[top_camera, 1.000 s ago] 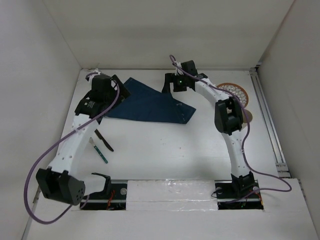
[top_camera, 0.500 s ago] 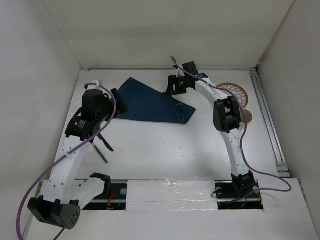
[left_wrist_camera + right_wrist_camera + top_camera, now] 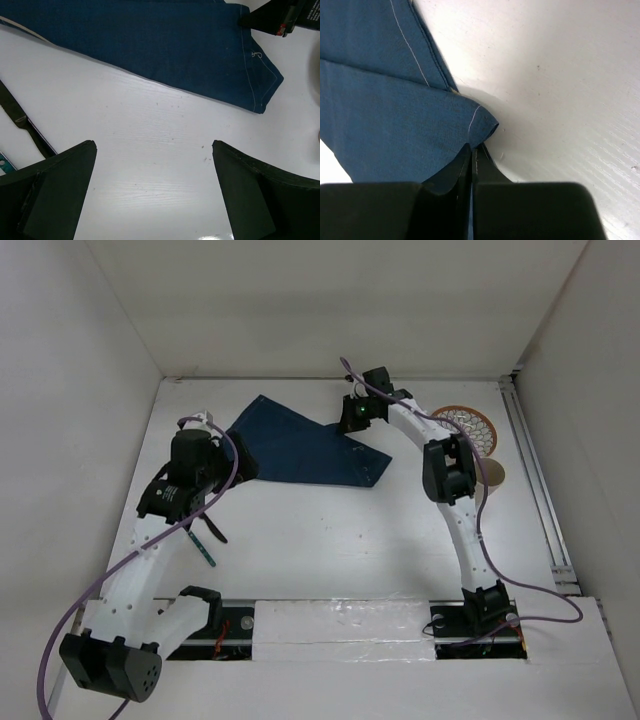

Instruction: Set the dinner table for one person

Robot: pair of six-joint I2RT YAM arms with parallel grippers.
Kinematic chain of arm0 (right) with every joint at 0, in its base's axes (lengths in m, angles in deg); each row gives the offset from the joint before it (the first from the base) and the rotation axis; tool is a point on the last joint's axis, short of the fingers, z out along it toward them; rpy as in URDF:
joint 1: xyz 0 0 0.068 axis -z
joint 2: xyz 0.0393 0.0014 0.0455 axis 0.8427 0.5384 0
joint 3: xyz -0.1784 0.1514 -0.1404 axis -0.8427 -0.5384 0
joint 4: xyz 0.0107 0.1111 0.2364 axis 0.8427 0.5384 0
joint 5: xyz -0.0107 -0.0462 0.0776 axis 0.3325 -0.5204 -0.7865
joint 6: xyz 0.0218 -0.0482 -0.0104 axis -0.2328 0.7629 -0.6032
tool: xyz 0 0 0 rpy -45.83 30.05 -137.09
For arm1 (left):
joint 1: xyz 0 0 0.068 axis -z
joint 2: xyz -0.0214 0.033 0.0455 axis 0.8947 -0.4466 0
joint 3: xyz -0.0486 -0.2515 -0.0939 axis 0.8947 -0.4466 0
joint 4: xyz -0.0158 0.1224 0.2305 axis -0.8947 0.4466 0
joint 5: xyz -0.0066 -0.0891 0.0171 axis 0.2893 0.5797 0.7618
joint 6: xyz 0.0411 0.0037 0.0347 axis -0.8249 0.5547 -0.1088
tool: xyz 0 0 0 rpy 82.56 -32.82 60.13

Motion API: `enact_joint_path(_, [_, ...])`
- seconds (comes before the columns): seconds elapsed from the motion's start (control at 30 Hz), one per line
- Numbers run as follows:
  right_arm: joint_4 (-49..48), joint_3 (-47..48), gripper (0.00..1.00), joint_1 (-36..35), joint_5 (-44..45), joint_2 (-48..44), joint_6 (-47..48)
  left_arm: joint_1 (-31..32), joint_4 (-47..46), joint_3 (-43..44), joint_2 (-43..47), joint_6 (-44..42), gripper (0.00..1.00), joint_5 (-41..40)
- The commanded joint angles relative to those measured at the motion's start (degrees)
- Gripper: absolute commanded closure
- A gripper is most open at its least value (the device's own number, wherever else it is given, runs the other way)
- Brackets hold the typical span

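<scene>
While clamping the right gripper (image 3: 473, 155) onto a folded corner of the placemat (image 3: 300, 448) near the far edge of the dinner table (image 3: 350, 540) under both arms, now backing the wide-open, empty left gripper (image 3: 153, 150) off the placemat's left corner toward the near-left, leaving spreading unfinished and finding no legible writing.

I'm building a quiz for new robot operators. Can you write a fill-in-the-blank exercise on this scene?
1. The right gripper is ____ on the edge of the blue placemat.
2. The left gripper hovers with its jaws ____ over the bare dinner table.
3. The knife lies on the ____ arm's side of the table.
Missing words: shut; open; left.
</scene>
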Motion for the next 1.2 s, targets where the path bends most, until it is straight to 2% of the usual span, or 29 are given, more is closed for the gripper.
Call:
enact_joint_path(0.0, [-1.2, 2.6, 0.98, -0.1, 0.3, -0.8, 0.3, -0.2, -2.2, -0.4, 1.1, -1.1, 0.01, 0.6])
enact_joint_path(0.13, [-6.3, -3.1, 0.97, -0.6, 1.1, -7.0, -0.2, -0.2, -3.4, -1.6, 1.1, -0.5, 0.01, 0.6])
enact_joint_path(0.3, [-15.2, -16.2, 0.95, -1.1, -1.5, -21.0, -0.2, -0.2, -3.4, -2.2, 1.1, -0.5, 0.01, 0.1])
enact_joint_path(0.37, [-15.7, -20.1, 0.95, -1.8, -2.2, -24.8, -0.2, -0.2, -4.0, -2.2, 1.1, 0.0, 0.01, 0.1])
enact_joint_path(0.5, [-20.8, -33.8, 0.94, -4.6, -5.1, -34.6, -1.3, -0.8, -4.5, -2.2, 1.1, 0.0, 0.01, -0.4])
enact_joint_path(0.57, [-24.1, -46.6, 0.92, -7.3, -5.1, -42.4, -2.6, -0.8, -4.5, -2.7, 1.1, 0.0, 0.01, -0.4])
enact_joint_path(0.6, [-25.7, -46.6, 0.92, -7.3, -5.8, -42.5, -3.1, -0.8, -4.5, -2.7, 1.1, 0.0, 0.01, -0.4])
enact_joint_path(0.63, [-27.4, -53.3, 0.92, -9.5, -6.4, -46.3, -3.7, -0.8, -4.5, -2.7, 1.1, 0.0, 0.01, -1.0])
enact_joint_path(0.67, [-30.7, -56.5, 0.92, -10.9, -6.4, -48.2, -4.5, -0.8, -5.2, -2.7, 1.1, 0.6, 0.01, -1.0])
enact_joint_path(0.77, [-31.6, -66.1, 0.88, -16.3, -4.3, -55.1, -6.2, -1.4, -5.7, -3.4, 1.1, 0.6, 0.01, -1.6])
enact_joint_path(0.83, [-32.2, -70.9, 0.77, -18.4, -0.9, -59.1, -7.5, -1.4, -5.7, -3.4, 0.6, 0.6, 0.01, -1.6])
enact_joint_path(0.87, [-32.2, -75.1, 0.4, -20.1, 0.0, -63.1, -8.0, -1.4, -5.7, -3.4, 0.6, 0.6, 0.01, -1.6])
enact_joint_path(0.9, [-32.2, -77.1, 0.27, -20.7, 1.3, -65.4, -9.5, -1.9, -5.7, -3.4, 0.6, 1.2, 0.01, -2.2])
enact_joint_path(0.93, [-32.2, -79.0, 0.22, -21.3, 3.5, -67.6, -10.3, -1.9, -5.7, -3.4, 0.0, 1.2, 0.01, -3.1])
enact_joint_path(0.97, [-31.7, -80.4, 0.12, -22.0, 4.3, -69.9, -10.3, -1.9, -5.7, -2.8, 0.0, 2.2, 0.01, -3.7])
enact_joint_path(1.03, [-30.5, -83.1, 0.01, -22.0, 7.8, -76.2, -12.3, -1.9, -5.7, -2.2, -0.8, 3.5, 0.01, -4.7])
enact_joint_path(1.13, [-25.9, -81.1, 0.01, -22.6, 15.2, -78.8, -14.1, -1.9, -5.7, 1.3, -4.2, 6.9, 0.01, -5.3])
enact_joint_path(1.17, [-24.0, -79.5, 0.01, -22.1, 21.3, -77.2, -14.7, -1.9, -5.7, 2.4, -5.6, 7.7, 0.01, -5.3])
